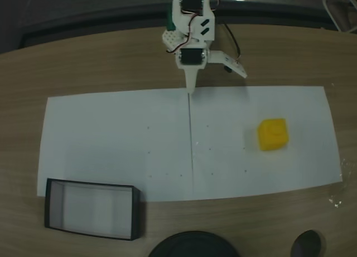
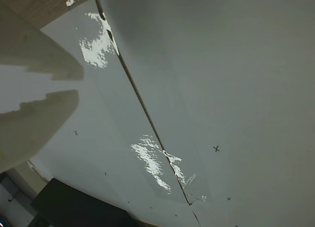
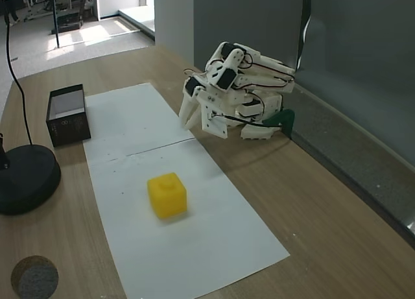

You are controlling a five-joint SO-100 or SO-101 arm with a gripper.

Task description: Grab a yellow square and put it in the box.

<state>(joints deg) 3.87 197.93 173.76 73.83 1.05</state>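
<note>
Hand (image 1: 191,88), top centre of a fixed view, empty with fingers pressed together, tip just above the white paper (image 1: 111,140). Yellow square (image 1: 273,134) rests on the paper, right of centre. Box (image 1: 92,208) sits on the table (image 1: 83,67), lower left.

Dim top-down fixed view, fisheye bend at edges. Wrist view: glare patches on paper (image 2: 147,158), end effector (image 2: 37,96) blurred. Daylight on floor behind bench (image 3: 311,202).

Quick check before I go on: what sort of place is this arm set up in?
Probably a lab or workshop bench: a wooden table with white paper sheets marked with small crosses, a black lamp-style base, and an open floor with racks behind.
</note>
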